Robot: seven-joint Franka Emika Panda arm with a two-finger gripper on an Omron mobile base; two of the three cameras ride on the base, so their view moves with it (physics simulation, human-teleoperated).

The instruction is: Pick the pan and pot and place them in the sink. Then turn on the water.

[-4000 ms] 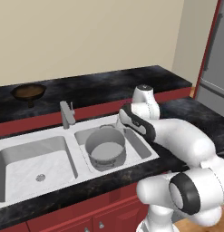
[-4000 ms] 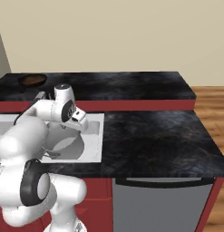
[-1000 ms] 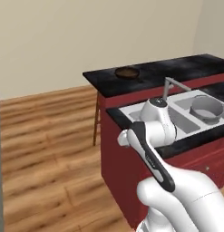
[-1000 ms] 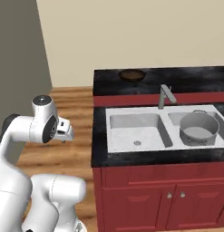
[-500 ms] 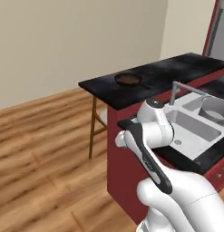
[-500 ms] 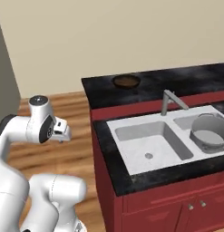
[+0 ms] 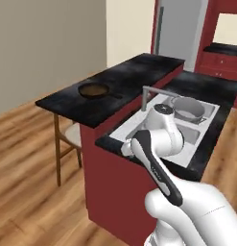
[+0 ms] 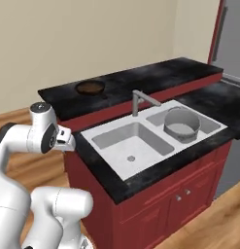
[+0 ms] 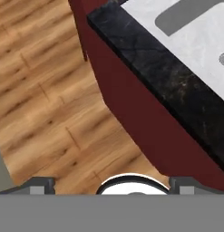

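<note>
Rendered kitchen: black counter point(image 8: 141, 78), double sink point(image 8: 155, 133), red cabinets point(image 8: 184, 194), fridge point(image 7: 180, 29).

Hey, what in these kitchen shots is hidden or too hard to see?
- The pan: handle too small and dark against the counter in both base views.
- The sink: near basin hidden by the arm, left base view.
- The pot: loop handles too small to see.
</note>
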